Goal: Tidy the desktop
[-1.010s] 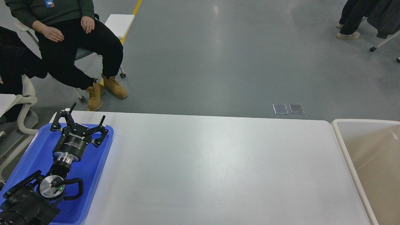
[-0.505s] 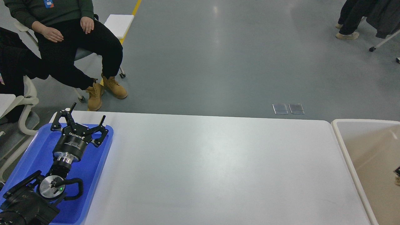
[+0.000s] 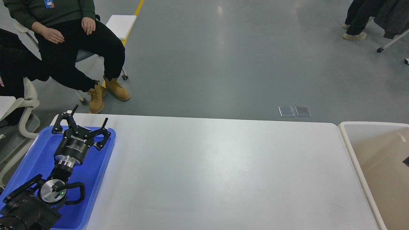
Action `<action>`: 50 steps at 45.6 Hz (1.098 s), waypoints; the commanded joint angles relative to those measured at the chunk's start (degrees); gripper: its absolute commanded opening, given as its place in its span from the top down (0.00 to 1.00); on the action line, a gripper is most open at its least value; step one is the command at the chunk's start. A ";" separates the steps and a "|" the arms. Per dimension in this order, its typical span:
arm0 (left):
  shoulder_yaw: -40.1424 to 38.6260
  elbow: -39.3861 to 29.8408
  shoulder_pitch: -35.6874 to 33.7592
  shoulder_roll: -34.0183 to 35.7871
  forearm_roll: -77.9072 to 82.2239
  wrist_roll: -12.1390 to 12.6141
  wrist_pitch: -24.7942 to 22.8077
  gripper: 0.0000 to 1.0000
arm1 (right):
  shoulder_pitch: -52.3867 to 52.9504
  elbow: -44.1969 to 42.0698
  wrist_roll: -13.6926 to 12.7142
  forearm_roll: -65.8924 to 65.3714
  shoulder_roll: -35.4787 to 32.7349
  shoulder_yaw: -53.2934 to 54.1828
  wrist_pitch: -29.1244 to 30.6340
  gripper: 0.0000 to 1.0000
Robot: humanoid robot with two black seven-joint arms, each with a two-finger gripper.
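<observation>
The desktop [image 3: 217, 166] is a large plain white tabletop with rounded corners, and nothing lies on its bare surface. My left gripper [image 3: 91, 113] is open and empty, its fingers spread above the far end of the blue tray [image 3: 35, 159] at the desktop's left end. A small dark sliver [image 3: 406, 160] shows at the right edge over the beige bin; it may be part of my right gripper, but its fingers cannot be made out.
The beige bin with a white rim [image 3: 350, 150] stands off the desktop's right end. A seated person [image 3: 64, 41] and white chairs [image 3: 27, 105] are beyond the far left corner. Grey floor lies behind the table.
The dark part at the right edge over the bin came into view half a second ago and now sits higher. My left arm has not moved.
</observation>
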 commanded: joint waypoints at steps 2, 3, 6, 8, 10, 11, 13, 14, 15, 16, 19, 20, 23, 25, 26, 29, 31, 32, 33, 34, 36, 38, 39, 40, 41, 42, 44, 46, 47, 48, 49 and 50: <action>0.00 0.00 -0.01 0.00 0.00 0.00 0.00 0.01 | 10.34 5.71 0.01 1.55 -5.60 8.07 -0.60 0.01; 0.00 0.00 -0.01 0.00 0.00 0.00 0.00 0.01 | 11.13 6.15 0.01 2.26 -5.86 10.70 -0.60 0.00; 0.00 0.00 -0.01 0.00 0.00 0.00 0.00 0.01 | 12.80 6.50 0.01 3.75 -6.39 17.91 -0.60 0.00; 0.00 0.00 -0.01 0.00 0.00 0.00 0.00 0.01 | 13.59 6.41 0.01 3.84 -6.48 21.52 -0.60 0.00; 0.00 0.00 -0.01 0.00 0.00 0.00 0.00 0.01 | 15.69 6.24 0.01 3.84 -6.48 24.07 -0.77 0.00; 0.00 0.00 -0.01 0.00 0.00 0.00 0.00 0.01 | 17.10 5.98 0.01 3.84 -6.31 25.04 -0.78 0.00; 0.00 0.00 -0.01 0.00 0.00 0.00 0.00 0.01 | 19.65 5.54 0.01 3.84 -5.96 26.28 -0.95 0.00; 0.00 0.00 -0.01 0.00 0.00 0.00 0.00 0.01 | 20.70 5.45 0.01 3.93 -5.87 26.72 -0.95 0.00; 0.00 0.00 -0.01 0.00 0.00 0.00 0.00 0.01 | 21.58 5.45 0.01 3.93 -5.87 26.81 -0.95 0.00; 0.00 0.00 -0.01 0.00 0.00 0.00 0.00 0.01 | 22.38 5.45 0.01 3.93 -5.78 26.90 -0.95 0.00; 0.00 0.00 -0.01 0.00 0.00 0.00 0.00 0.01 | 23.87 5.36 0.01 4.37 -5.78 27.07 -1.13 0.00; 0.00 0.00 -0.01 0.00 0.00 0.00 0.00 0.01 | 24.40 5.45 0.01 4.81 -5.69 27.07 -1.13 0.00; 0.00 0.00 -0.01 0.00 0.00 0.00 0.00 0.01 | 26.69 5.53 0.01 7.97 -4.90 27.07 -1.13 0.00; 0.00 0.00 -0.01 0.00 0.00 0.00 0.00 0.01 | 26.95 6.06 0.44 9.90 -4.55 27.42 -1.13 0.00; 0.00 0.00 -0.01 0.00 0.00 0.00 0.00 0.01 | 27.04 6.06 0.44 10.78 -4.46 27.86 -1.13 0.00; 0.00 0.00 -0.01 0.00 0.00 0.00 0.00 0.01 | 27.13 6.41 0.62 12.63 -3.94 30.84 -0.78 0.00; 0.00 0.00 0.08 0.00 0.00 0.00 0.00 0.01 | 27.13 6.85 0.62 12.90 -3.23 33.83 -0.60 0.00; 0.00 0.00 0.08 0.00 0.00 0.00 0.00 0.01 | 27.13 7.46 0.62 12.90 -2.97 35.76 -0.51 0.00; 0.00 0.00 0.08 0.00 0.00 0.00 0.00 0.01 | 27.13 8.34 0.62 12.90 -2.97 37.78 -0.43 0.00; 0.00 0.00 0.08 0.00 0.00 0.00 0.00 0.01 | 27.13 9.48 0.62 12.90 -2.97 39.89 -0.42 0.00; 0.00 0.00 0.08 0.00 0.00 0.00 0.00 0.01 | 26.69 12.73 0.62 12.90 -3.32 44.28 -0.34 0.00; 0.00 0.00 0.08 0.00 0.00 0.00 0.00 0.01 | 25.99 16.76 0.62 12.90 -3.49 47.97 -0.25 0.00; 0.00 0.00 0.08 0.00 0.00 0.00 0.00 0.01 | 25.47 19.05 0.71 12.90 -3.76 49.73 -0.25 0.00; 0.00 0.00 0.08 0.00 0.00 0.00 0.00 0.01 | 24.85 21.33 0.71 12.90 -3.93 51.40 -0.25 0.00; 0.00 0.00 0.08 0.00 0.00 0.00 0.00 0.01 | 24.15 23.62 0.88 12.90 -4.11 53.07 -0.25 0.00; 0.00 0.00 0.08 0.00 0.00 0.00 0.00 0.01 | 23.27 25.90 1.23 12.90 -4.20 54.92 -0.25 0.00; 0.00 0.00 0.08 0.00 0.00 0.00 0.00 0.01 | 21.34 30.83 2.55 12.81 -4.02 58.96 -0.25 0.00; 0.00 0.00 0.08 0.00 0.00 0.00 0.00 0.01 | 19.32 34.52 4.04 12.20 -3.58 62.74 -0.25 0.00; 0.00 0.00 0.08 0.00 0.00 0.00 0.00 0.01 | 18.09 36.02 4.74 12.11 -3.32 64.24 -0.25 0.00; 0.00 0.00 0.08 0.00 0.00 0.00 0.00 0.01 | 17.03 37.43 5.45 12.02 -2.97 65.38 -0.25 0.00; 0.00 0.00 0.08 0.00 0.00 0.00 0.00 0.01 | 15.89 38.31 6.15 12.02 -2.53 66.61 -0.25 0.00; 0.00 0.00 0.08 0.00 0.00 0.00 0.00 0.01 | 14.84 39.10 6.77 12.02 -1.92 67.58 -0.25 0.00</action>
